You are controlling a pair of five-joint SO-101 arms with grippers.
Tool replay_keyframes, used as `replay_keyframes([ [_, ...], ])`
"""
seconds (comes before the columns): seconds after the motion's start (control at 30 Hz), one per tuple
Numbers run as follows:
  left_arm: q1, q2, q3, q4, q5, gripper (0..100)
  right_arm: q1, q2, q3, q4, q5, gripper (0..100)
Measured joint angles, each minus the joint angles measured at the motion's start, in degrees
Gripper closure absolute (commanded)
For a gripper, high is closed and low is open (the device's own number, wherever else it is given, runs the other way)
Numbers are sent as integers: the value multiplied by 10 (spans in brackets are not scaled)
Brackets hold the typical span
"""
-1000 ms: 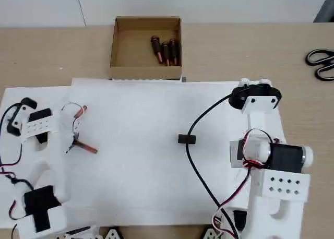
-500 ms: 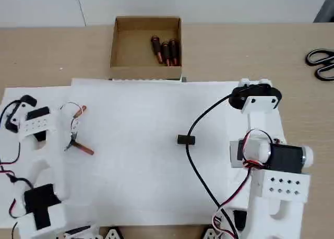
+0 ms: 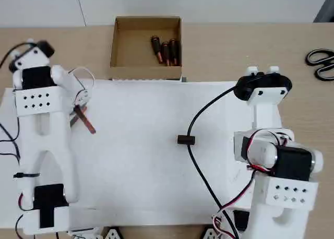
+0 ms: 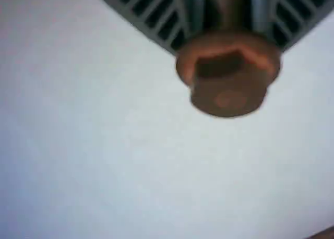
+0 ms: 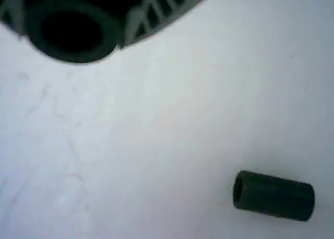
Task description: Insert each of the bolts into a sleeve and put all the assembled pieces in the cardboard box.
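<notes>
Seeing the left gripper (image 4: 227, 4) clamped on a copper bolt (image 4: 227, 74). In the left wrist view the ribbed fingers (image 4: 146, 9) sit either side of the shank and the hex head points at the camera.

From the high view we place that bolt (image 3: 87, 122) over the left part of the white mat (image 3: 141, 187). It is tilted and sticks out below the left arm (image 3: 44, 140).

The right gripper (image 5: 78, 4) is closed around a black held sleeve (image 5: 73, 33). We see it end-on, with its bore open toward the camera and the mat below it.

A second, loose sleeve (image 5: 274, 194) lies on its side on the mat, well apart from the held one. In the high view we find it (image 3: 186, 140) near the mat's centre, and the black cable (image 3: 201, 179) runs just beside it.

The right arm (image 3: 271, 155) stands over the right edge of the mat. We can't make out its claw from the high view.

The cardboard box (image 3: 120, 46) sits on the wooden table (image 3: 235, 51), just beyond the mat's far edge. Three assembled pieces (image 3: 166, 51) lie side by side in its right half.

Scissors (image 3: 321, 61) lie at the far right of the table, well clear of both arms.
</notes>
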Motion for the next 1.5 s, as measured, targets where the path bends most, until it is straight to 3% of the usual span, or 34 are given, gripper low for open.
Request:
replay_keyframes([
  [0.3, 62, -141, -35, 5, -137, 994, 0, 0, 0, 0, 0, 988],
  [0.57, 87, -325, 111, -3, -203, 994, -13, -50, 0, 0, 0, 989],
  [0.93, 87, -638, 484, -242, -232, 994, -135, -55, 52, -95, 0, 996],
  [1.07, 87, -724, 585, -292, -233, 994, -171, -55, 77, -150, -30, 996],
  [1.2, 87, -771, 648, -332, -233, 994, -197, -55, 109, -187, -82, 996],
  [1.5, 88, -813, 775, -452, -176, 994, -251, -126, 255, -288, -94, 995],
])
